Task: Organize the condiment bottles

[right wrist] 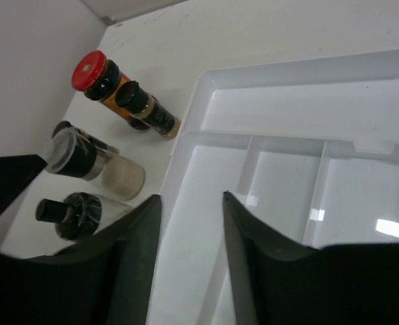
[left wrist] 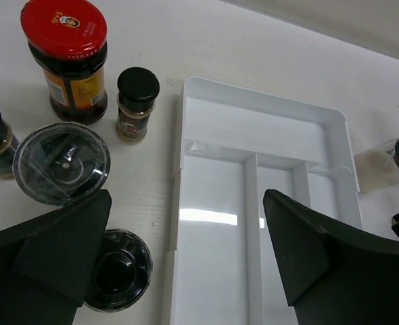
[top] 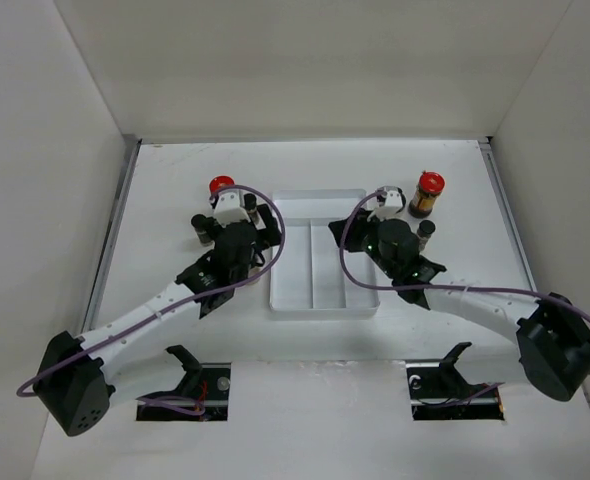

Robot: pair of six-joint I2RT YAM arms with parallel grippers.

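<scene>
Your left fingers (left wrist: 51,257) stand open and empty over the tray (left wrist: 213,223). The upright condiment bottles (left wrist: 137,101) cluster just to their left. Right fingers (right wrist: 253,264) parted, empty

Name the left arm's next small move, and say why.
Probably slide the left hand left, toward the small black-capped bottle. The hand is open and empty, hanging over the left wall of the white tray. The compartments in view are bare, and that bottle stands upright closest to the tray.
</scene>
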